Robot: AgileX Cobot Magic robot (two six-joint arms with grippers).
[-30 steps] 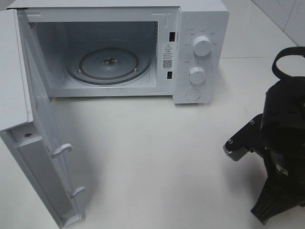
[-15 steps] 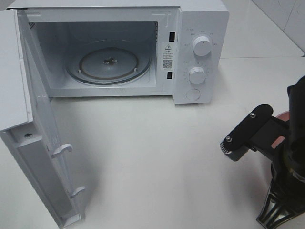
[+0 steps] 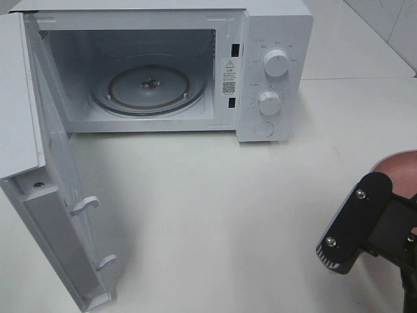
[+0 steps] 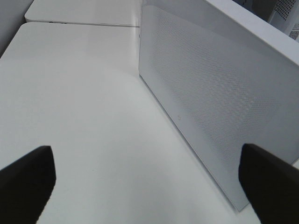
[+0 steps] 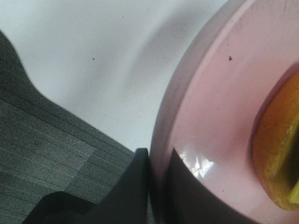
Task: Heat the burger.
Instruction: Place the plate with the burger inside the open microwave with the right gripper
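The burger (image 5: pixel 280 154) shows only as a golden-yellow edge on the round pink plate (image 5: pixel 210 102) in the right wrist view. My right gripper (image 5: pixel 156 186) is shut on the plate's rim, one finger on each side of it. In the high view this gripper (image 3: pixel 355 228) is at the front right, with part of the pink plate (image 3: pixel 401 166) behind it; the burger is hidden there. My left gripper (image 4: pixel 149 186) is open and empty, its dark fingertips (image 4: pixel 28 179) wide apart beside the microwave's wall (image 4: pixel 219 98).
The white microwave (image 3: pixel 273 26) stands at the back with its door (image 3: pixel 52 195) swung wide open to the left. Its glass turntable (image 3: pixel 150 88) is bare. Two knobs (image 3: pixel 275 63) are on its right panel. White tabletop (image 3: pixel 215 208) lies in front.
My right arm has moved toward the front right corner, and the pink plate has come into view behind the gripper. The microwave has not moved.
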